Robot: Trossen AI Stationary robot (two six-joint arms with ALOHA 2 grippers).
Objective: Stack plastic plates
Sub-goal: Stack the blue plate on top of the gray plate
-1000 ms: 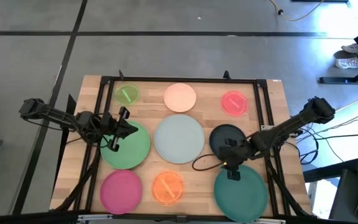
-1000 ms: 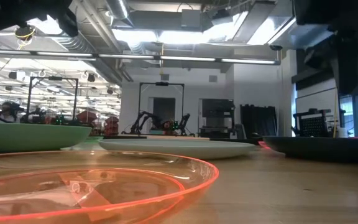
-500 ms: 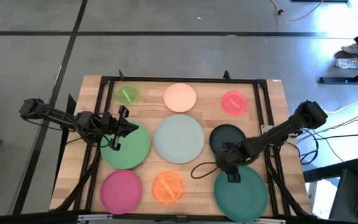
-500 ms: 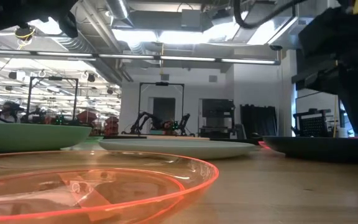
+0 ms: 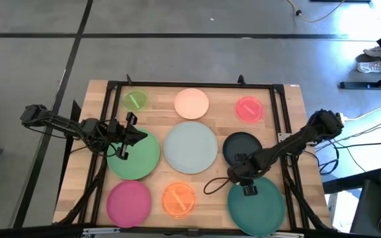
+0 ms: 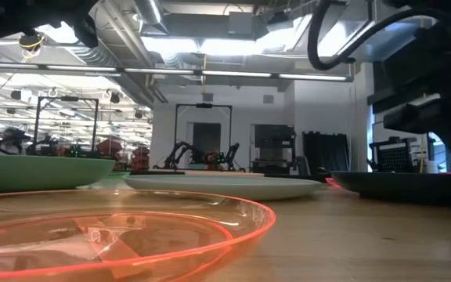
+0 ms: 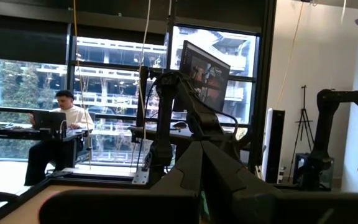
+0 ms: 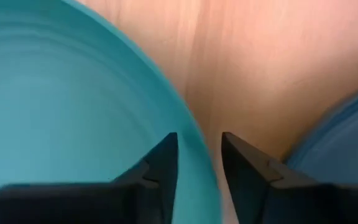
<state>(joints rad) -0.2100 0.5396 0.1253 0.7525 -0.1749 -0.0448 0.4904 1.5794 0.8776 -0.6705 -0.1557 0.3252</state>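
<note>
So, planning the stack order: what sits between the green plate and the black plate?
In the high view, the pale blue-grey plate lies between the green plate and the black plate, at the table's middle.

Two dark, near-black jointed arms, slim tubular links with bulkier rounded joint housings, left claw with pale patches near its tip, right claw with two flat dark tapering fingers, black cable looping beside right arm
</note>
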